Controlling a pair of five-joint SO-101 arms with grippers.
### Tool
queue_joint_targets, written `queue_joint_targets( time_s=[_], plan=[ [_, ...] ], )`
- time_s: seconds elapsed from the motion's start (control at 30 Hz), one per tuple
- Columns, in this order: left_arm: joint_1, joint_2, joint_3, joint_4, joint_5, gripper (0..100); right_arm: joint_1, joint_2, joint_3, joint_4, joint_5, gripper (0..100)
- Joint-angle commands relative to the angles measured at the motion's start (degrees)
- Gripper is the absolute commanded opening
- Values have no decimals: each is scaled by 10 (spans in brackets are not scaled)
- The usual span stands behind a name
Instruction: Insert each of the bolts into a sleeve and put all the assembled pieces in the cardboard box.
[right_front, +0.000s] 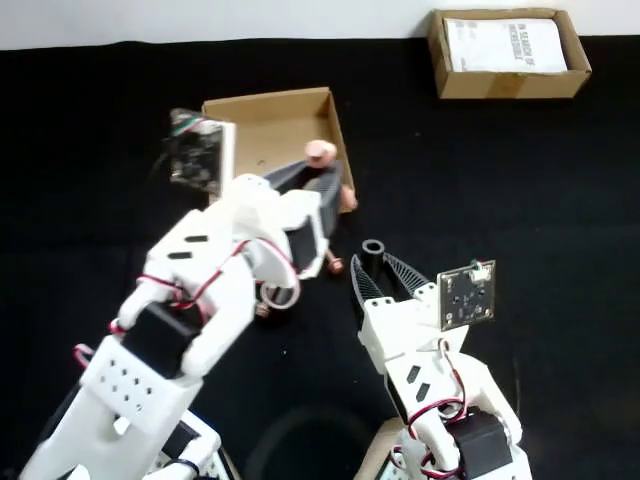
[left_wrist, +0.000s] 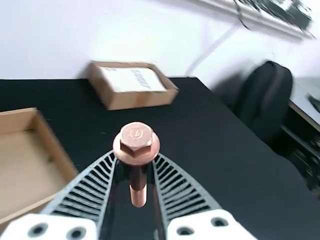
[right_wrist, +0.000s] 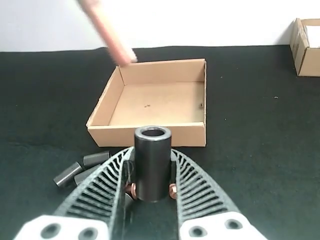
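My left gripper (right_front: 318, 172) is shut on a copper bolt (right_front: 320, 152), held head-up in the air over the near right corner of the open cardboard box (right_front: 262, 123). In the left wrist view the bolt (left_wrist: 136, 145) stands upright between the fingers, hex head on top. My right gripper (right_front: 376, 266) is shut on a black sleeve (right_front: 374, 247), upright with its bore open upward, in the air in front of the box. The right wrist view shows the sleeve (right_wrist: 152, 161) gripped, the box (right_wrist: 155, 102) behind it, and the bolt's shank (right_wrist: 107, 32) hanging above.
Loose copper bolts lie in front of the box and between the arms (right_front: 335, 265). Several black sleeves (right_wrist: 82, 167) lie on the cloth beside my right gripper. A second cardboard box holding paper (right_front: 508, 50) sits at the far right.
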Motion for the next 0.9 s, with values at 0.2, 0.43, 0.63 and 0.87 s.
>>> queue_joint_targets(
  time_s=[0.2,0.43,0.63,0.87],
  plan=[
    [97,36,-46,25,-106,8,-2,-7,-5,-1,-3,7],
    [101,36,-46,57,-109,8,-2,-7,-6,-1,-2,7],
    [101,36,-52,58,-109,8,-2,-7,-6,-1,-2,7],
    [121,59,-37,118,-109,8,-2,-7,-7,-1,-1,7]
  ],
)
